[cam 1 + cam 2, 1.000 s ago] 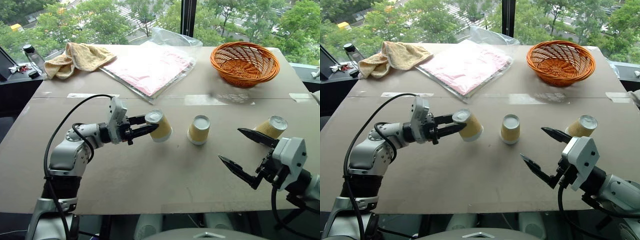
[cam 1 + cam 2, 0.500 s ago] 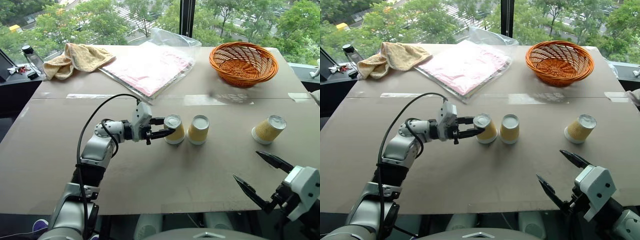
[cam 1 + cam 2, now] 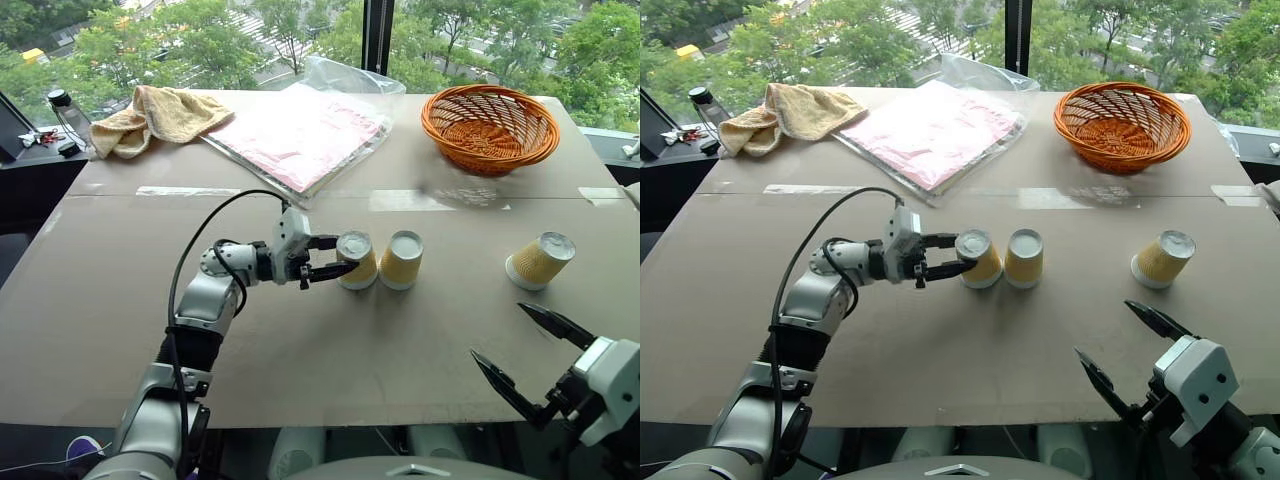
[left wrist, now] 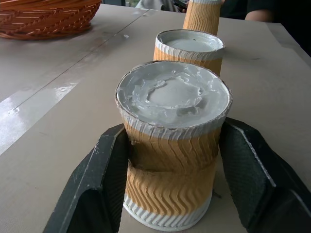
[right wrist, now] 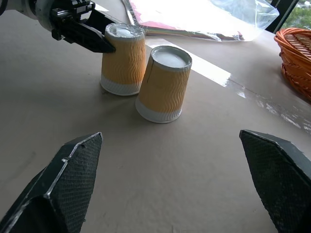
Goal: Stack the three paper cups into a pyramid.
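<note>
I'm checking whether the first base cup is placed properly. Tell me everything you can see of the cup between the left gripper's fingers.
The cup is small and tapered, with tan-yellow wavy-ribbed paper sides and a white band at its rim. It stands upside down on the brown table, rim down, its white, slightly crinkled base facing up. The sides look dented where the left gripper flanks it; one finger presses against one side, the other against the opposite side. It sits close beside the middle cup, seemingly touching near the rim.
</note>
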Controlling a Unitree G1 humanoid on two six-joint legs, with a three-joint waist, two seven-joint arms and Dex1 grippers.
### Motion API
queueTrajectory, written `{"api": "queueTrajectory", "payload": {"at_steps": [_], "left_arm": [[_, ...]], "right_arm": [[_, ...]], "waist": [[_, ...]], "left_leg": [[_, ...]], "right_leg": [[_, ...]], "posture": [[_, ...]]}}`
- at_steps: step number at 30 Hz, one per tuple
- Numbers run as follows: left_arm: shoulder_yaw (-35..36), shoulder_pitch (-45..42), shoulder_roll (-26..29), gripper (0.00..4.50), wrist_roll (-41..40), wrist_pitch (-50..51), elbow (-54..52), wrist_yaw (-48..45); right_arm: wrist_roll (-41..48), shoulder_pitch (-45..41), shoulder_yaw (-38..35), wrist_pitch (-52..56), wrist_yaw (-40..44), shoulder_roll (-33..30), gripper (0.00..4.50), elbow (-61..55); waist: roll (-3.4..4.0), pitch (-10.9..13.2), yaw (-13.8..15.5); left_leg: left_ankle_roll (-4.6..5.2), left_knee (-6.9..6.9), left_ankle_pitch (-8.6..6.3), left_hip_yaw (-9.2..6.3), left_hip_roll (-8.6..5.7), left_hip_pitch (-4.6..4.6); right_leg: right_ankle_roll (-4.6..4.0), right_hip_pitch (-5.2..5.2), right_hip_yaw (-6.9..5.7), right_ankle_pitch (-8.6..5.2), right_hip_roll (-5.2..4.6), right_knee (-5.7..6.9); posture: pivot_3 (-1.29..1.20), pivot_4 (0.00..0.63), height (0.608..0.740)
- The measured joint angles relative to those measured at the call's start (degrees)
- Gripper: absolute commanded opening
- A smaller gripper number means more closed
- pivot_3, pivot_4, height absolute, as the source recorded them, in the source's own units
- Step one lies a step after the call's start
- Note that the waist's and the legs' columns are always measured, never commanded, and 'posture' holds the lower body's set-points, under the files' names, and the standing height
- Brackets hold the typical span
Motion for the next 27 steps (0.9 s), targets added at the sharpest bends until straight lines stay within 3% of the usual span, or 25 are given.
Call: {"api": "queueTrajectory", "payload": {"at_steps": [2, 8, 18, 27], "left_arm": [[0.2, 0.2, -0.1, 4.42, -0.2, 0.5, -0.1, 0.4], [5.2, 5.6, 4.9, 4.42, -6.7, 7.4, -7.0, -1.2], [13.2, 14.4, 17.8, 4.42, -24.2, 24.0, -28.4, -7.2], [13.8, 16.7, 18.1, 4.42, -30.3, 29.4, -36.4, -2.5]], "right_arm": [[-0.5, -3.0, -0.6, 2.1, -2.3, 0.4, 4.50, 0.1], [-3.7, -18.7, -3.5, 14.3, -13.0, 0.7, 4.50, 8.0], [-4.1, -38.4, -4.5, 27.3, -19.9, 0.7, 4.50, 22.7], [-2.1, -45.3, -4.5, 30.1, -20.1, 2.8, 4.50, 28.8]], "waist": [[-0.01, 0.0, 0.0], [0.00, 0.0, -0.4], [0.16, 0.0, -0.1], [0.17, 0.0, -0.4]], "left_leg": [[0.00, 0.01, 0.00, -0.01, 0.00, 0.00], [0.00, -0.05, 0.00, -0.01, 0.01, 0.03], [0.00, -0.04, 0.00, 0.03, -0.01, -0.02], [0.01, -0.07, 0.00, 0.03, 0.01, 0.01]], "right_leg": [[0.01, 0.00, 0.00, 0.02, 0.00, 0.00], [0.00, -0.03, 0.01, 0.03, 0.01, 0.04], [-0.09, -0.04, 0.01, -0.02, -0.03, 0.02], [0.06, -0.03, 0.03, 0.06, 0.01, 0.02]], "posture": [[0.00, 0.150, 0.740], [0.00, 0.150, 0.740], [0.00, 0.150, 0.740], [0.00, 0.150, 0.740]]}}
